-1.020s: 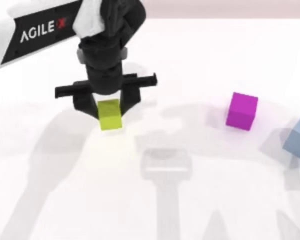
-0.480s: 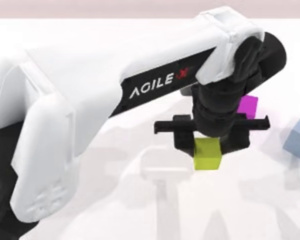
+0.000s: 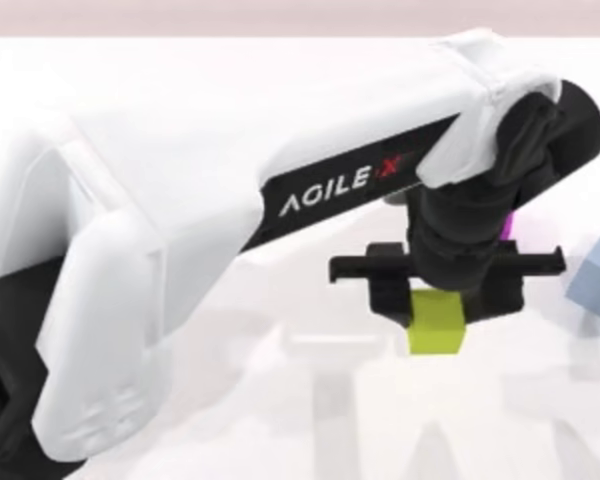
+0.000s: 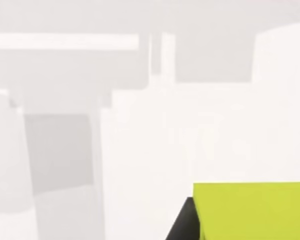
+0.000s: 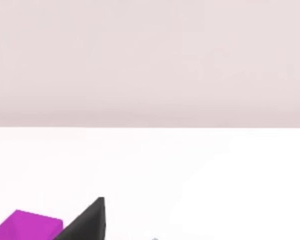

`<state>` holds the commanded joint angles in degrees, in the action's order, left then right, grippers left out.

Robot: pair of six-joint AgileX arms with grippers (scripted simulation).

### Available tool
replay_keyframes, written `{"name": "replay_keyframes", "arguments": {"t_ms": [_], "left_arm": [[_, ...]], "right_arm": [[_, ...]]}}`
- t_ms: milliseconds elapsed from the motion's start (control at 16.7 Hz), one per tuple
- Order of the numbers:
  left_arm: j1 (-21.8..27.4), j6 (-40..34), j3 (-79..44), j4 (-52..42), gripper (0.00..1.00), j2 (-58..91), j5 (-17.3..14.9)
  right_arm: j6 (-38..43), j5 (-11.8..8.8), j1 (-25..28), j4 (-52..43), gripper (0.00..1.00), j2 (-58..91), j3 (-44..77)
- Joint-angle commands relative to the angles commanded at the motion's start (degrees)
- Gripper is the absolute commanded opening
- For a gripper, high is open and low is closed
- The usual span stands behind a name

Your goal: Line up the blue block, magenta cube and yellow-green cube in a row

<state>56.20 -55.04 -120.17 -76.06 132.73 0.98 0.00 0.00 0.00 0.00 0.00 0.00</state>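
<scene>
Our left gripper [image 3: 438, 305] pinches the lime cube [image 3: 436, 324] between its fingers, hanging right of table centre. The magenta cube [image 3: 506, 226] peeks out just behind our wrist, and the blue block [image 3: 597, 275] sits at the right edge. We want to set the lime one down level, in line with those two and clear of the magenta. The right arm is parked out of the top view.

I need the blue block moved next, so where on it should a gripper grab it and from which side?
Grip the blue block from above, across two opposite upright faces. It is a plain cube resting flat at the table's right edge, so those faces should suit flat fingers. It sits turned relative to the table edges, so rotate the wrist to match. The left gripper holds the yellow-green cube just beside it, so the right arm seems the freer choice.
</scene>
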Motion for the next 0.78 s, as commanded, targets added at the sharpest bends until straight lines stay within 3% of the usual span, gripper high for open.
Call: {"name": "replay_keyframes", "arguments": {"t_ms": [360,660,780], "left_arm": [[0.18,-0.32,10.99,12.27,0.00,1.30,0.00],[0.29,-0.39,12.46,13.82,0.00,1.60,0.01],[0.29,-0.39,12.46,13.82,0.15,1.60,0.01]], "right_arm": [[0.00,0.00,0.00,0.00,1.00,0.00,0.00],[0.00,0.00,0.00,0.00,1.00,0.00,0.00],[0.00,0.00,0.00,0.00,1.00,0.00,0.00]]}}
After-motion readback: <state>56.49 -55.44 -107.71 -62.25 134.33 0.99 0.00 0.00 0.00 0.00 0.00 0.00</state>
